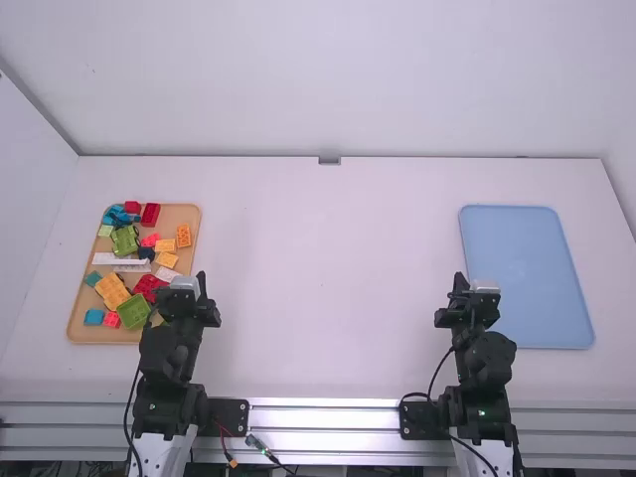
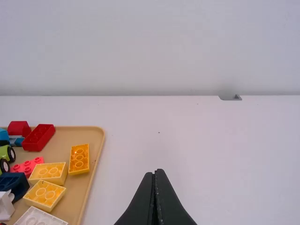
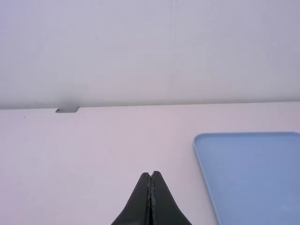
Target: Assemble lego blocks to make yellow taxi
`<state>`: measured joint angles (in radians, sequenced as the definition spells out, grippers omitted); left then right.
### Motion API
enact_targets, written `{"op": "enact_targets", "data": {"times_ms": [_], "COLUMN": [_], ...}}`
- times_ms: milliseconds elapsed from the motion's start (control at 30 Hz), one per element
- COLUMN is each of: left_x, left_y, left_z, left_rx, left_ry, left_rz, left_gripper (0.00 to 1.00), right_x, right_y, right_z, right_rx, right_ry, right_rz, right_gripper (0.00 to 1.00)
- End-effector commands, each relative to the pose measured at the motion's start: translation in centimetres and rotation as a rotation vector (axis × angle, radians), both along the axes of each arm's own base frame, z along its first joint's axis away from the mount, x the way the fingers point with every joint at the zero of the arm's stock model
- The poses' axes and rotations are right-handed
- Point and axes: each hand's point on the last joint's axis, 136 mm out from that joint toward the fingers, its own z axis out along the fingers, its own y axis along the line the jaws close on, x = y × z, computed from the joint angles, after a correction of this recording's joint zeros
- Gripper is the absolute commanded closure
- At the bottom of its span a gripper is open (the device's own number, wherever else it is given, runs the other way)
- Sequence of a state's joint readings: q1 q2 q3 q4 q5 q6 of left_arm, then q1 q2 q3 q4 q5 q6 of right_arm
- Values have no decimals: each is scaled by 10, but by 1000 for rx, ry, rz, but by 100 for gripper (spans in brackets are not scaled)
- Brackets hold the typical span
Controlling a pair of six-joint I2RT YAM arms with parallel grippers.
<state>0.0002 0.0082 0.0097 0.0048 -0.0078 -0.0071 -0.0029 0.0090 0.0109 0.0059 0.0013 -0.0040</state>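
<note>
Two left fingers [image 1: 181, 300], two right fingers [image 1: 471, 303], closed empty, wide tabletop [image 1: 323, 268] between tray edges [image 1: 198, 221]

This looks like a robotics lab: two robot arms [image 1: 167, 358] by metal rails [image 1: 323, 417] at the white tabletop's [image 1: 318, 298] near edge, exposed cables [image 1: 260, 447], plain pale walls [image 1: 328, 89].

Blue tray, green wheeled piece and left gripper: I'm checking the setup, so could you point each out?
Blue tray [image 1: 527, 260]: high view, on its bare floor.
Green wheeled piece [image 2: 3, 152]: left wrist view, on its green body.
Left gripper [image 2: 154, 172]: left wrist view, midway between the tips of its closed fingers.
</note>
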Motion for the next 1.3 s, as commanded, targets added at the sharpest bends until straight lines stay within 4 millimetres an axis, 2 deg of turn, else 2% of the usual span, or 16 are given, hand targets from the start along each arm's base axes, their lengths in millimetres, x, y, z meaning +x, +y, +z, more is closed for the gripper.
{"op": "enact_targets", "data": {"times_ms": [0,467,1000,1167,1267], "left_x": [0,1,16,25,28], "left_y": [0,0,3,30,38], "left_z": [0,13,36,44,45], "left_rx": [0,3,41,-75,-97], "left_ry": [0,13,128,173,199], "left_rz": [0,4,17,208,265], "left_gripper": [100,92,68,57,52], "right_x": [0,1,16,30,38], "right_y": [0,0,1,10,14], "right_z": [0,16,59,74,79], "right_rx": [1,2,3,3,-9], "right_ry": [0,8,103,151,177], "right_rz": [-1,0,2,49,66], "right_gripper": [100,92,68,57,52]}}
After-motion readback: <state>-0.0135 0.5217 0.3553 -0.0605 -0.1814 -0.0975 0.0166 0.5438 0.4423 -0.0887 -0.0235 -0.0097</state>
